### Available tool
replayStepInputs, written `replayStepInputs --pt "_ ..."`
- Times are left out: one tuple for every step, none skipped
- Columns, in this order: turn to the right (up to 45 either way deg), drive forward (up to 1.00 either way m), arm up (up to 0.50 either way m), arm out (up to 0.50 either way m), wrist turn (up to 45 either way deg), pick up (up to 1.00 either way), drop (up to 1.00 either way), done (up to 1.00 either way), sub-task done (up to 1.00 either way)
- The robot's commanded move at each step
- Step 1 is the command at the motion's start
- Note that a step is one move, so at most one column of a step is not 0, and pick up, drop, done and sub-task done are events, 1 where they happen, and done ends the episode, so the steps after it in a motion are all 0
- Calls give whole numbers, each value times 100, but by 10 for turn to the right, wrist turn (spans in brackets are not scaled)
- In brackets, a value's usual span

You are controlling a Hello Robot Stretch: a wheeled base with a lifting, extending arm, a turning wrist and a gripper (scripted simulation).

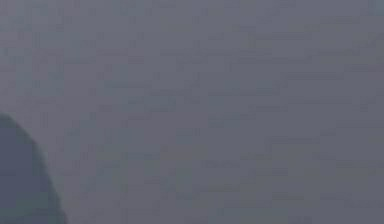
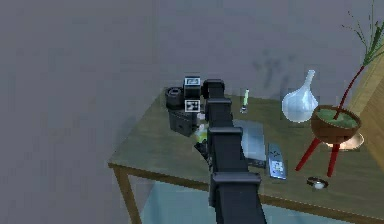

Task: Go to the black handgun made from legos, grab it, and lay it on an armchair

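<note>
Your robot's arm (image 2: 232,170) fills the near foreground of the arm side view, a dark square bar rising from the bottom edge and reaching out over a wooden table (image 2: 150,142) that stands against a grey wall (image 2: 80,50). At the bar's far end sit the two white squares (image 2: 192,84) with black marks, and just to their left the gripper (image 2: 176,100) shows as a dark body above the tabletop's far left part. You cannot tell from here whether it holds anything, since it sits against other dark things on the table. A black blocky shape (image 2: 181,123) lies on the wood just near of the gripper and close beside the arm. It is the likeliest match for the lego handgun, though at this size its form cannot be confirmed, nor whether the fingers touch it. To the right of the arm, a flat grey slab (image 2: 252,138) lies on the table with a grey remote (image 2: 276,161) beside it on the near right. Farther right stands a white vase (image 2: 300,100) with a narrow neck. Beyond that, near the table's right end, is a bowl on red legs (image 2: 333,126) with a thin plant (image 2: 362,45) rising from it. A small upright greenish object (image 2: 243,100) stands at the far edge between the arm and the vase. In the forward view you face a plain grey wall (image 1: 200,100).
</note>
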Motion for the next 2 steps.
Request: replayStepInputs --pt "0 0 -30 0 0 0 0 0 0" --pt "0 0 0 0 0 100 0 0 0"
